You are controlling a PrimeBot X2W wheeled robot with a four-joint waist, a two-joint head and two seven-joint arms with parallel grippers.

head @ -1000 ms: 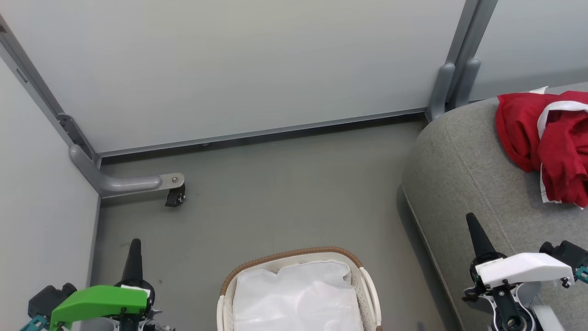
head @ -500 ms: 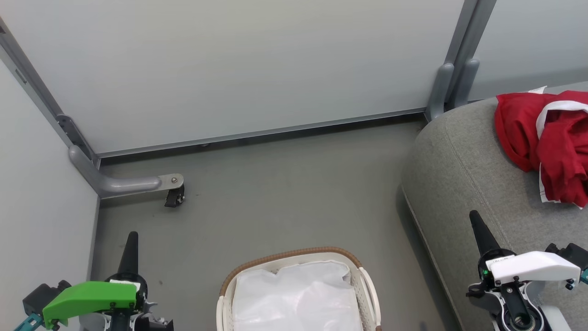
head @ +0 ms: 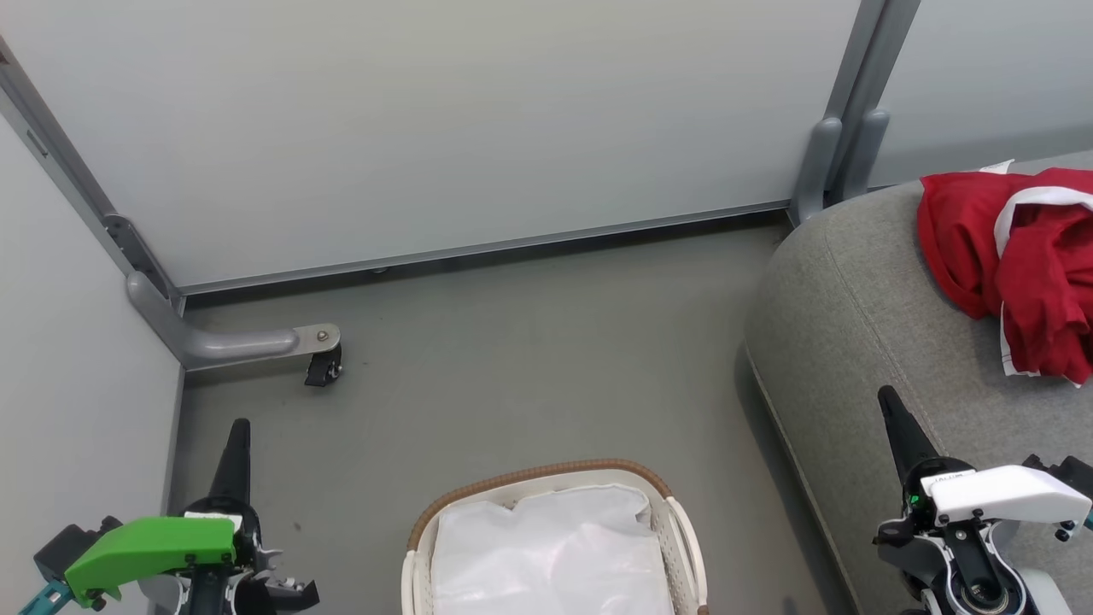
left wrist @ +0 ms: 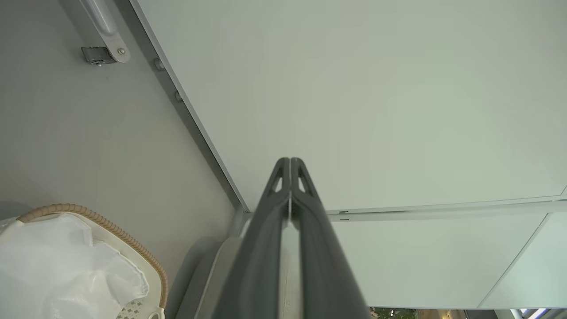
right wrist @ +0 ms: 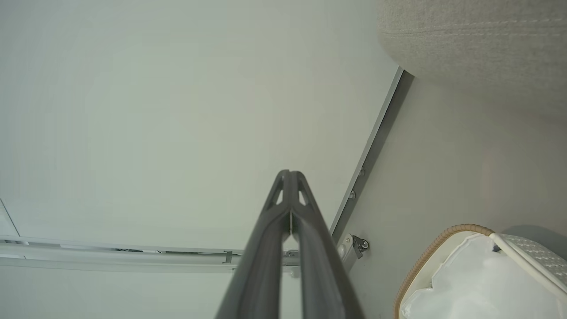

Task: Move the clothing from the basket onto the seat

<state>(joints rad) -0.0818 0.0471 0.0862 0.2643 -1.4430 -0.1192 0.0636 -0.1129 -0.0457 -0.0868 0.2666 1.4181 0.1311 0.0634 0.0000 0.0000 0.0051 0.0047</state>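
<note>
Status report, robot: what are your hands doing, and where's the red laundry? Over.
Jaws shut, empty, on left gripper and right gripper. Red clothing piled on the seat; basket shows just its white liner. Nothing in the way. Over.

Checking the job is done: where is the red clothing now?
In the head view the clothing lies bunched on the seat at the upper right, beyond the right gripper, apart from the basket.
</note>
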